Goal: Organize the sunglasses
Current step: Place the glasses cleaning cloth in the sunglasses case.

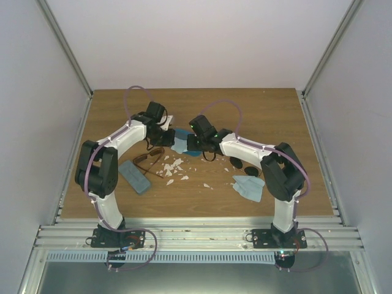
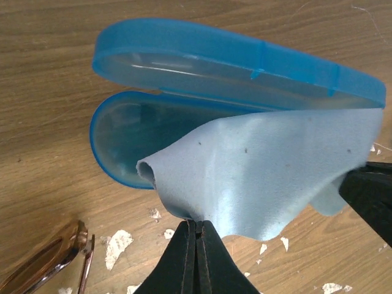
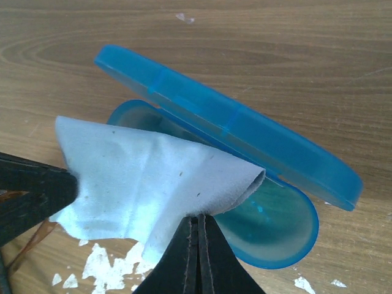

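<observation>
- The left gripper (image 2: 196, 228) is pinching the near edge of a pale blue cleaning cloth (image 2: 269, 165), its jaws closed tight on the fabric.
- The right gripper (image 3: 197, 228) is gripping the same cloth at another edge, jaws likewise clamped on it.
- The cloth is hanging over the open bright blue translucent plastic oval case (image 2: 233, 55).
- The reddish-brown sunglasses (image 1: 150, 160) are lying on the wooden table (image 1: 269, 116), near-left of that case, beside a grey-blue rectangular case (image 1: 133, 176).
- The black round-lensed sunglasses (image 1: 242, 165) are lying to the right, well apart.
</observation>
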Controlling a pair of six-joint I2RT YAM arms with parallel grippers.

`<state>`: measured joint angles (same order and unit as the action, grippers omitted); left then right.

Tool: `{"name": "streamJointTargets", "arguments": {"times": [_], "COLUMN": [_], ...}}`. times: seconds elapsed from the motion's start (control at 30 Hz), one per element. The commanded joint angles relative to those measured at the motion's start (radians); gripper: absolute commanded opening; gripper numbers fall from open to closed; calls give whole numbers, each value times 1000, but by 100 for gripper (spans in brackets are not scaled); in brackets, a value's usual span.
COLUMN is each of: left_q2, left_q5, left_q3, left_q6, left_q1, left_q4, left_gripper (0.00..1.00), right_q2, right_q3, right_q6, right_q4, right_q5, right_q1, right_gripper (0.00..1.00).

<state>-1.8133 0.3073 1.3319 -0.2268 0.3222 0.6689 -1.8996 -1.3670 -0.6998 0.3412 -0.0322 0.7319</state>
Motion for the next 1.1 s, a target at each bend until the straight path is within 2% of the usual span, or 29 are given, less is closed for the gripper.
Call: {"name": "streamJointTargets", "arguments": {"times": [0.0,0.43,1.07], "left_q2": [-32,-67,-170], "left_q5": [61,59,18], "left_q3": [51,88,143], "left_q6": [33,23,24], "left_q1": [-8,-24,-29], "left_q4": [-32,-34,-7], "left_gripper": [0,0,0], "right_q2": [-29,-23,-98], "right_q3": [-26,-32,-31], "right_q6": [-26,-38,-49], "right_q4": [24,35,62], "right_q5": [-52,-80,-83], "right_q1": [-11,-12,-20], "right_gripper": [1,1,1]}}
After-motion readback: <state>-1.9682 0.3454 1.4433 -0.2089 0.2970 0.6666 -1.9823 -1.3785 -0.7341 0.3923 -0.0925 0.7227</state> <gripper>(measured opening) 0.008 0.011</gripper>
